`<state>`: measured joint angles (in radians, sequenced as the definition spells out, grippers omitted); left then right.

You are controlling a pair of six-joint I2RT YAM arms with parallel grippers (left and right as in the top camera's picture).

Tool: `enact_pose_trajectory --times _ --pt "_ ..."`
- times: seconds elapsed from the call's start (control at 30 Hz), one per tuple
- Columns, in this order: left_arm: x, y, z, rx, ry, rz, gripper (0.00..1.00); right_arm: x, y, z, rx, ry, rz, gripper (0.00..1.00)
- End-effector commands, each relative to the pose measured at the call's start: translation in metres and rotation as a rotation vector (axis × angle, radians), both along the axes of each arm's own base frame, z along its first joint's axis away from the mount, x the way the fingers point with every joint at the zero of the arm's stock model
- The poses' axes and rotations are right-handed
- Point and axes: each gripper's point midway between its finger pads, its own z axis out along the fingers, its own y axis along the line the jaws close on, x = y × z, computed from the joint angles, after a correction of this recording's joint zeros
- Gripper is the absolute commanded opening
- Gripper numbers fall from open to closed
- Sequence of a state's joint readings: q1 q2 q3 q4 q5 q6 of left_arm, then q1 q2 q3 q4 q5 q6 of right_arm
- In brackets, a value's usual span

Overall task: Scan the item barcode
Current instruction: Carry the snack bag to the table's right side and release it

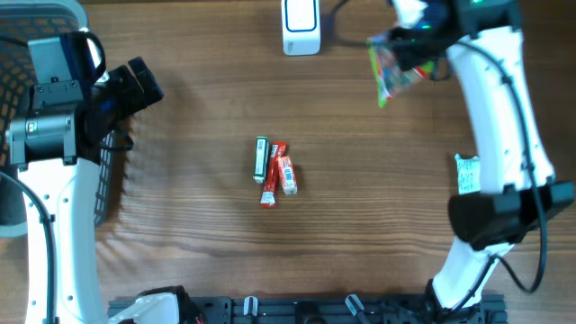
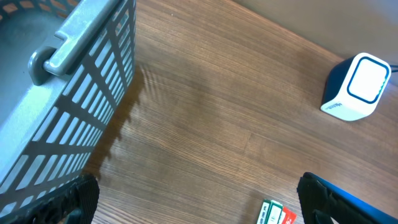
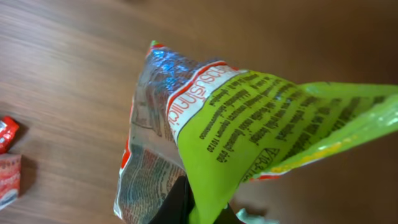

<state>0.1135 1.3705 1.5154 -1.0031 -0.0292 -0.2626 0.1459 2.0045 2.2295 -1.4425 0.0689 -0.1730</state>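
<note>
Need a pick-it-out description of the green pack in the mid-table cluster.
Go to the middle of the wooden table, where three small packs lie side by side, well clear of the white scanner at the far edge. Take the end one toward the grey basket: the green stick pack. The red pack beside it and the red-and-white pack beyond have no green.

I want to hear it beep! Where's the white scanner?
In the overhead view the white scanner sits at the top middle, just left of the snack bag the right gripper holds.
</note>
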Motion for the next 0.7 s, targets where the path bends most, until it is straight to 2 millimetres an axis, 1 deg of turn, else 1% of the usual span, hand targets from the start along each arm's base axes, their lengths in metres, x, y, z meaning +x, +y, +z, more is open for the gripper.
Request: enact_pose_trajectory --times 0.0,0.07,0.17,0.27,0.33,0.37,0.4,0.43,0.47,0.53,0.63,0.67 --pt "0.0 0.002 0.007 0.02 -0.016 -0.007 1.0 -0.005 -0.029 -0.061 0.155 0.158 -0.151 0.04" --pt "0.0 0.002 0.007 0.02 -0.016 -0.007 1.0 -0.014 -0.047 -0.09 0.184 0.219 -0.199 0.04" --pt "0.0 0.002 0.007 0.02 -0.016 -0.007 1.0 -0.031 -0.061 -0.132 0.252 0.299 -0.254 0.04" --pt "0.0 0.002 0.007 0.02 -0.016 -0.007 1.0 -0.047 -0.076 -0.165 0.257 0.347 -0.304 0.04" --pt "0.0 0.002 0.007 0.02 -0.016 -0.007 1.0 -0.054 -0.087 -0.178 0.225 0.361 -0.328 0.05" --pt "0.0 0.002 0.007 0.02 -0.016 -0.007 1.0 -0.055 -0.092 -0.181 0.206 0.361 -0.344 0.2" --pt "0.0 0.002 0.007 0.02 -0.016 -0.007 1.0 -0.056 -0.1 -0.183 0.176 0.358 -0.384 0.6" --pt "0.0 0.002 0.007 0.02 -0.016 -0.007 1.0 -0.056 -0.107 -0.182 0.143 0.354 -0.431 0.73" --pt "0.0 0.002 0.007 0.02 -0.016 -0.007 1.0 -0.056 -0.112 -0.178 0.12 0.349 -0.456 0.74" --pt "0.0 0.002 0.007 0.02 -0.016 -0.007 1.0 -0.053 -0.115 -0.167 0.105 0.341 -0.464 0.78" --pt "0.0 0.002 0.007 0.02 -0.016 -0.007 1.0 -0.044 -0.112 -0.135 0.118 0.311 -0.456 0.78" --pt "0.0 0.002 0.007 0.02 -0.016 -0.007 1.0 -0.041 -0.104 -0.122 0.153 0.303 -0.439 0.78"
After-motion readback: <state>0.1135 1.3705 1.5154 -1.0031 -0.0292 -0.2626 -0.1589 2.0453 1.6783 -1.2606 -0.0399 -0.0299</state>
